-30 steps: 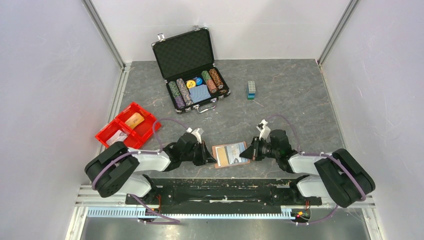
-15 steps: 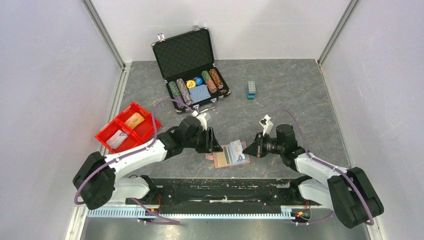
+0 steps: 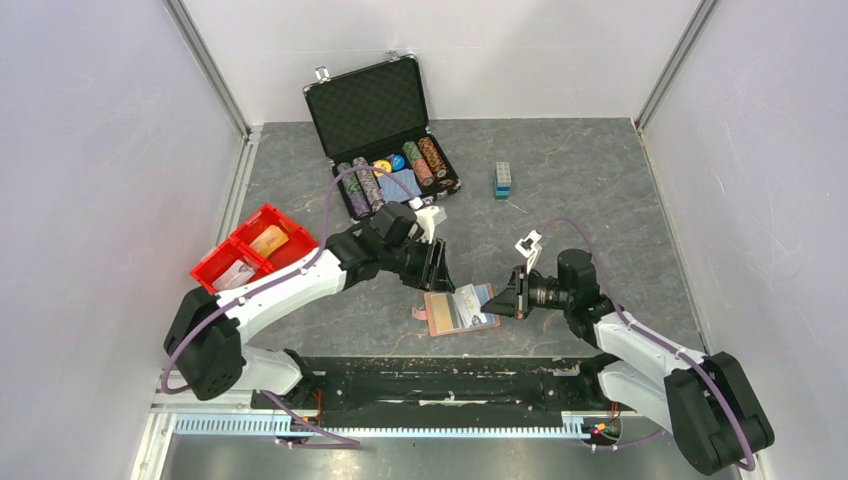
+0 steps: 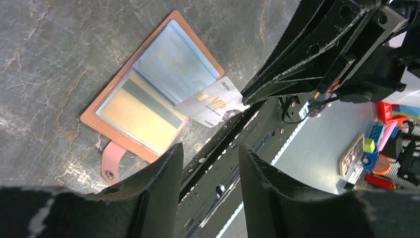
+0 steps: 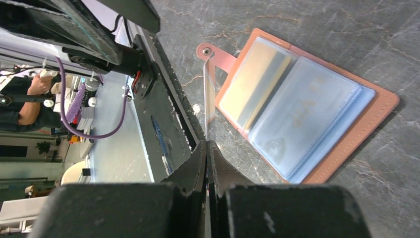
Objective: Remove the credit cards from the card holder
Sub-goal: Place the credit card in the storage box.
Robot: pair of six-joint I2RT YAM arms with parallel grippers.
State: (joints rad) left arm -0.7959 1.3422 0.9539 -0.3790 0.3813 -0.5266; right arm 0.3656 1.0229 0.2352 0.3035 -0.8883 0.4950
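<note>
The right gripper (image 5: 207, 145) is closed tight on one white credit card (image 4: 213, 102), at the edge of the open card holder (image 4: 148, 94) lying on the table (image 3: 600, 180). The left gripper (image 4: 209, 163) hangs above it, partly open and holding nothing.

Dark grey stone-patterned tabletop (image 3: 600, 200), pale veining, scuffed and speckled along near edge. Closed in on three sides by plain white panels: back wall (image 3: 520, 50), left wall (image 3: 90, 180), right wall (image 3: 770, 180). Slanting aluminium posts at far-left corner (image 3: 207, 65) and far-right corner (image 3: 675, 60). Black mounting rail (image 3: 440, 385) along near edge, slotted metal strip (image 3: 400, 425) just below. Even, diffuse light; soft shadows only. Pale bench (image 4: 322, 144) with small coloured clutter past near edge, seen in left wrist view.
</note>
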